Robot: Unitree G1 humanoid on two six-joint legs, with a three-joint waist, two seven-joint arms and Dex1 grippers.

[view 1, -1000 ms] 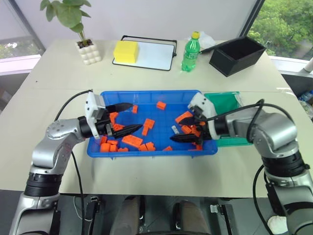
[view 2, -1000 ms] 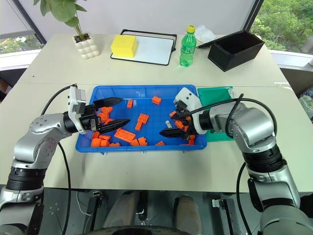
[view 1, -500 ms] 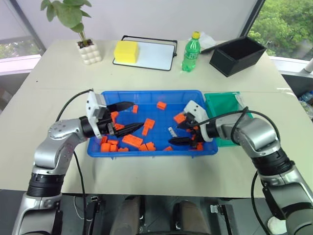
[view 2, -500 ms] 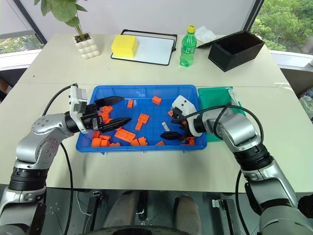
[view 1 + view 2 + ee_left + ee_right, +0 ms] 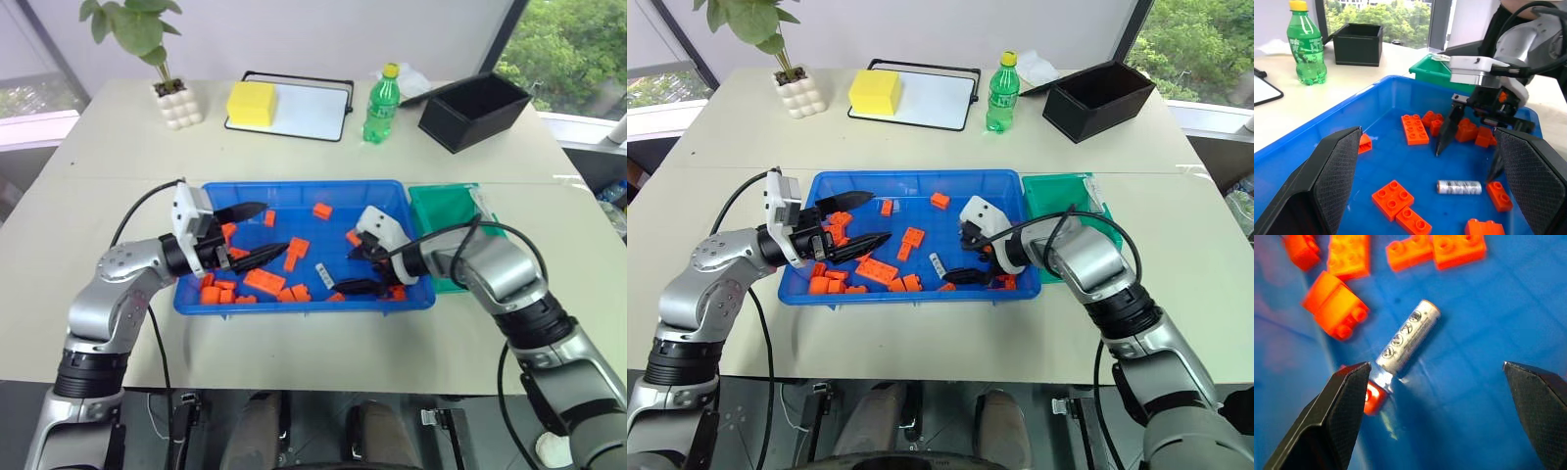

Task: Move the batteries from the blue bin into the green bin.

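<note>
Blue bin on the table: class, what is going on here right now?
A two-armed robot is sorting a blue bin of orange building blocks. Its right gripper is open and reaching toward a single battery lying loose on the bin floor, not yet held. The left gripper, also open and empty, hovers over the blocks at the bin's other end. The green bin sits right beside the blue one.

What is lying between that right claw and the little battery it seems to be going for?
Nothing visible. The right tool hangs open over the battery, which lies flat on bare floor of the blue bin. Orange blocks sit close beside the battery, one at its end, but none lies on it.
</note>
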